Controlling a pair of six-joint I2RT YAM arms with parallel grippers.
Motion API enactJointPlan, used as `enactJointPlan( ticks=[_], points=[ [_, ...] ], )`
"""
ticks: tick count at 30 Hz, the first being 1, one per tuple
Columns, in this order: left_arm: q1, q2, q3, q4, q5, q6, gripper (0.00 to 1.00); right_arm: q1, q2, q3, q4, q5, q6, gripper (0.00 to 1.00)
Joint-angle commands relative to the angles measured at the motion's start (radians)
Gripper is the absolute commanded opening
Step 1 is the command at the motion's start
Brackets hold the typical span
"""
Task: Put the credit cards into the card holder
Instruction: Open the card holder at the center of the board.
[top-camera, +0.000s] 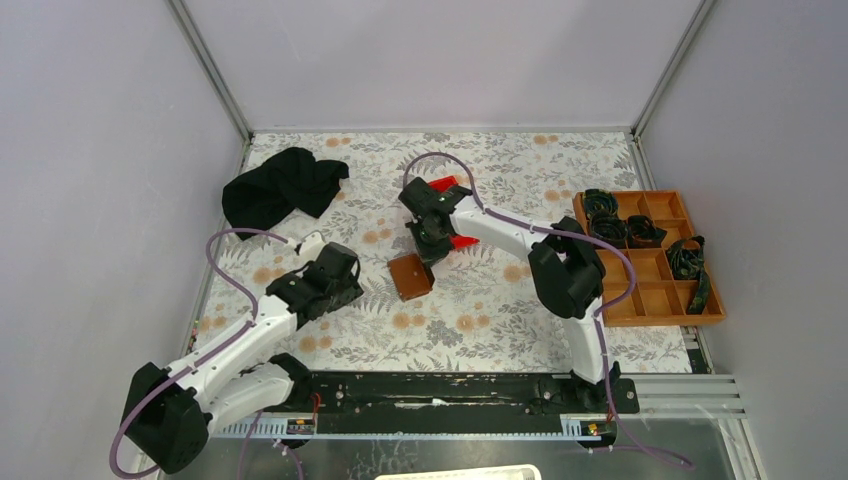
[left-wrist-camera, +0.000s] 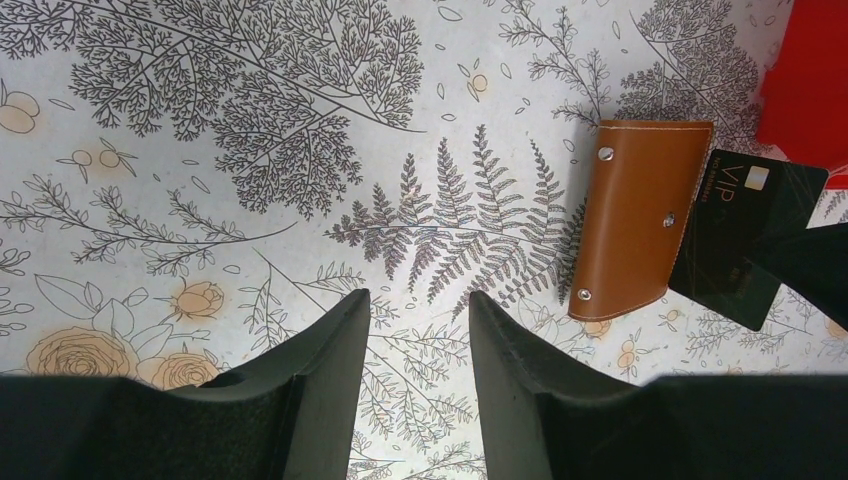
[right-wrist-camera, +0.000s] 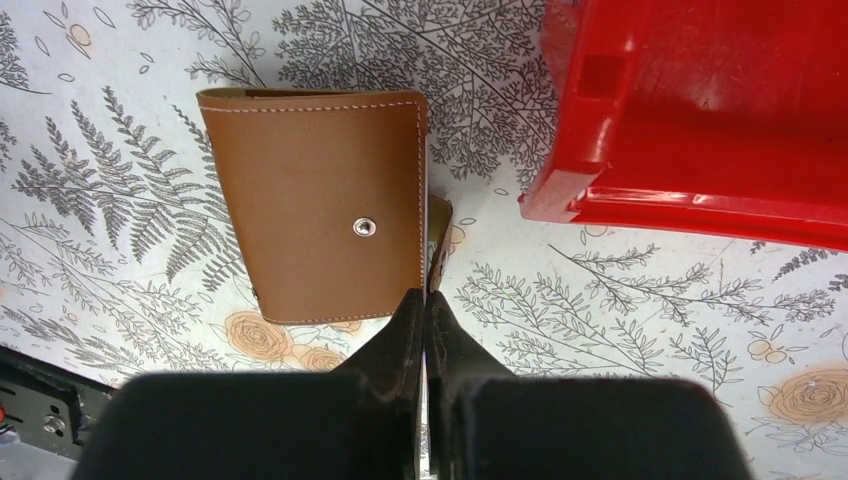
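Bright even light, soft shadows, sharp focus

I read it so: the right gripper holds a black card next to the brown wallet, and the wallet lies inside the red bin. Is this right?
Not quite. The wallet is not inside the red bin; it lies on the table beside it, as the right wrist view shows. The right gripper does hold the black card next to the wallet.

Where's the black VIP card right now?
The card sits far right in the left wrist view, pinched by the right gripper, beside the brown wallet.
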Motion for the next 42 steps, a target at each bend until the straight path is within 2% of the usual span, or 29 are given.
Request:
enactJointPlan(
  ticks=[1, 12, 22, 42],
  points=[
    [-0.006, 0.006, -0.010, 0.044, -0.004, 0.017, 0.49, -0.023, -0.070, -0.029, 0.041, -0.045, 0.007, 0.00],
    [-0.006, 0.039, -0.005, 0.064, 0.001, 0.024, 0.49, -0.050, -0.077, -0.040, 0.056, -0.079, -0.004, 0.00],
    [-0.006, 0.068, -0.004, 0.085, 0.005, 0.039, 0.48, -0.108, -0.120, -0.173, 0.172, -0.214, 0.055, 0.00],
    [-0.006, 0.112, 0.016, 0.097, 0.011, 0.073, 0.48, -0.151, -0.157, -0.278, 0.328, -0.364, 0.121, 0.00]
  ],
)
